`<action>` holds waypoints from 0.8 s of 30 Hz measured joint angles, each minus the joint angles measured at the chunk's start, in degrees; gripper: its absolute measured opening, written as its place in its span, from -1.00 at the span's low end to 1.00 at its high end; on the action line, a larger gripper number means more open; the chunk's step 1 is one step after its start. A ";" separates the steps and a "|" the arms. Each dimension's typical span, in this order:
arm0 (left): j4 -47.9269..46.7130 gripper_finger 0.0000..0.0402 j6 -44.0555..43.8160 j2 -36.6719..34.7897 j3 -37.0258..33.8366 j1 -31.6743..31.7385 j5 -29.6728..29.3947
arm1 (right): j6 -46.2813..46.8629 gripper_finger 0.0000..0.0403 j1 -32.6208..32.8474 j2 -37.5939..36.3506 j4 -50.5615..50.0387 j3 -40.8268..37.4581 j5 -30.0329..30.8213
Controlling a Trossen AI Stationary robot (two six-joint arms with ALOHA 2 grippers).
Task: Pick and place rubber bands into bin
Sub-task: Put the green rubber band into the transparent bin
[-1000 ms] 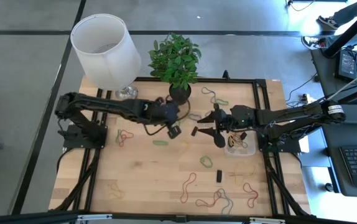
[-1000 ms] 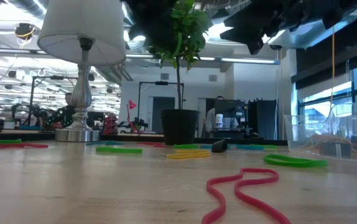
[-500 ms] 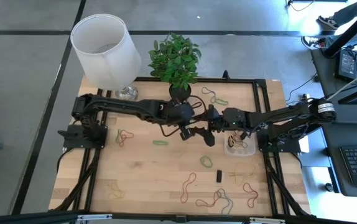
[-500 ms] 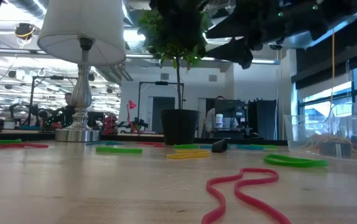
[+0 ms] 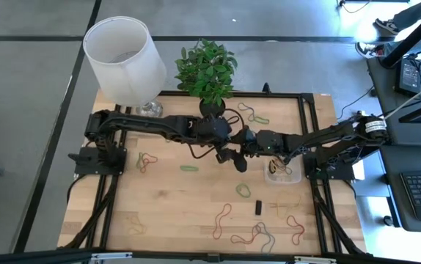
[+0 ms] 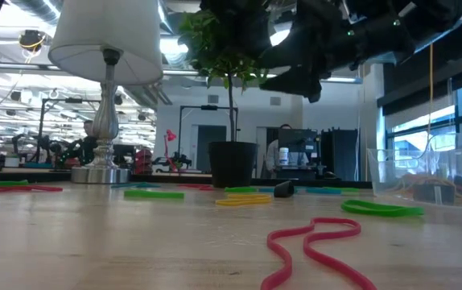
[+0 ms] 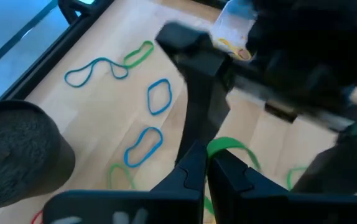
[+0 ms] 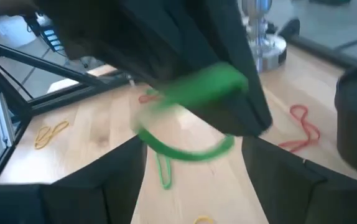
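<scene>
Above the middle of the table my left gripper point(image 5: 230, 150) point(image 7: 206, 160) is shut on a green rubber band point(image 8: 188, 148). My right gripper point(image 5: 242, 156) point(image 8: 193, 142) faces it, open wide, one finger on either side of the band and of the left fingers, touching neither as far as shows. The bin point(image 5: 282, 171) point(image 6: 428, 177), a clear tray holding a few bands, stands on the table toward its right edge. Several more rubber bands lie flat on the wood, among them a green one point(image 5: 189, 168), another green one point(image 5: 243, 190) and a red one point(image 5: 221, 220) point(image 6: 315, 242). My left gripper pinches the green rubber band between its two shut fingertips, at one short stretch of the loop point(image 7: 223, 148). The fingers slant downward from the table's left side. The rest of the band point(image 8: 185, 149) hangs as a slack open loop, clear of the table.
A white-shaded lamp point(image 5: 126, 59) and a potted plant point(image 5: 210, 73) stand at the far edge. A small black block point(image 5: 258, 207) lies near the front right. Blue and green bands point(image 7: 144, 146) lie on the wood under the grippers.
The two arms have come together over the middle of the table. My left gripper, shut on the green band, has gone toward the table's right edge. My right gripper has gone toward the left edge and sunk a little, ending around the band.
</scene>
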 joint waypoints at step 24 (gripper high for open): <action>0.48 -0.98 0.19 0.00 0.00 -0.13 2.19 | -2.43 -0.98 -0.04 0.12 -0.39 0.00 0.00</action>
